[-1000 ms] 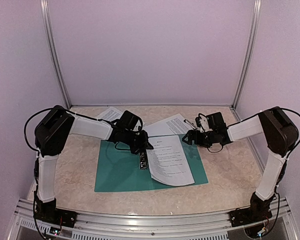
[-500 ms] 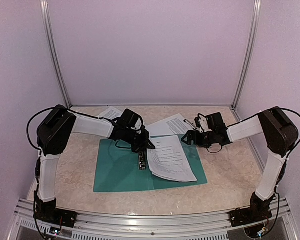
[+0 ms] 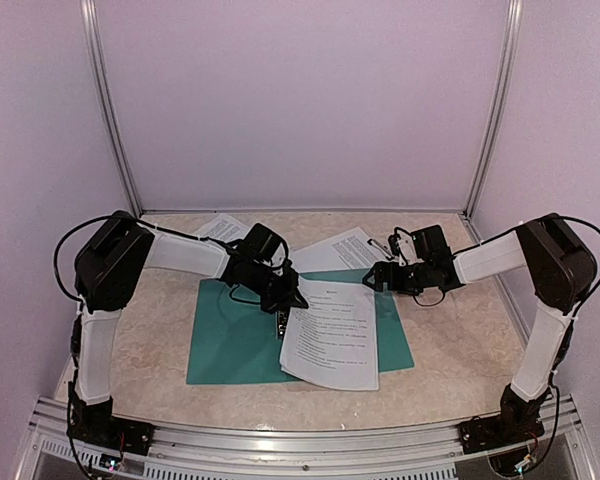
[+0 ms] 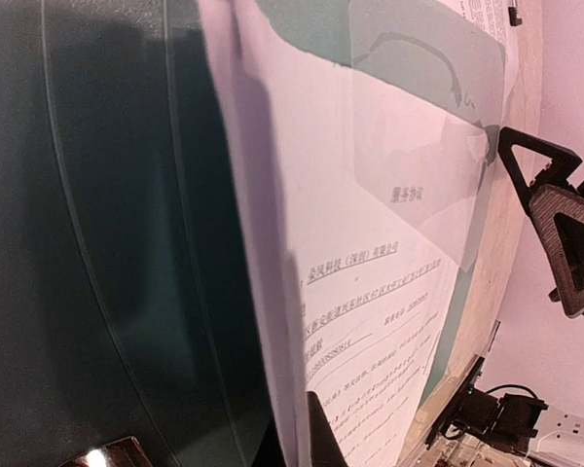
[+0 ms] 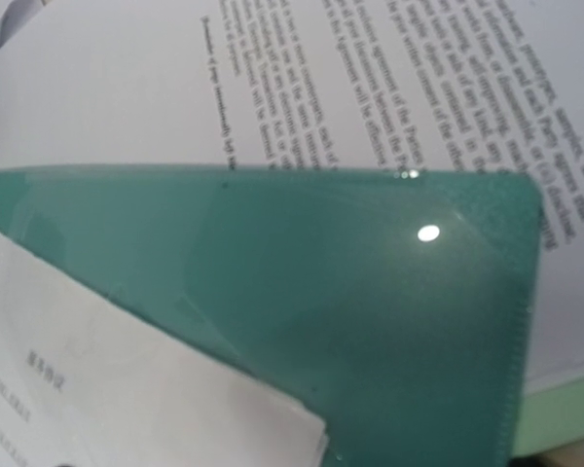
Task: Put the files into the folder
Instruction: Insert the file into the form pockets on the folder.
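The dark teal folder [image 3: 230,345] lies open on the table. A thin stack of printed white sheets of the files [image 3: 330,335] rests on its right leaf, and its near edge hangs over the folder's front edge. My left gripper [image 3: 288,297] is shut on that stack's upper left edge by the spine. In the left wrist view the stack [image 4: 370,292] rises from the folder [image 4: 107,243], with one dark fingertip [image 4: 323,443] against it. My right gripper [image 3: 378,276] is low over the folder's far right corner [image 5: 370,311] and looks open; its fingers are outside its own view.
More printed sheets lie behind the folder at the back centre [image 3: 345,248] and back left [image 3: 218,227]. A pale mint-green edge [image 5: 565,423] shows under the sheets. Booth walls and metal posts close in the table on three sides.
The stack in my left gripper has swung and slid toward the front; its near edge now overhangs the folder. The left gripper shifted slightly. The right arm has stayed put.
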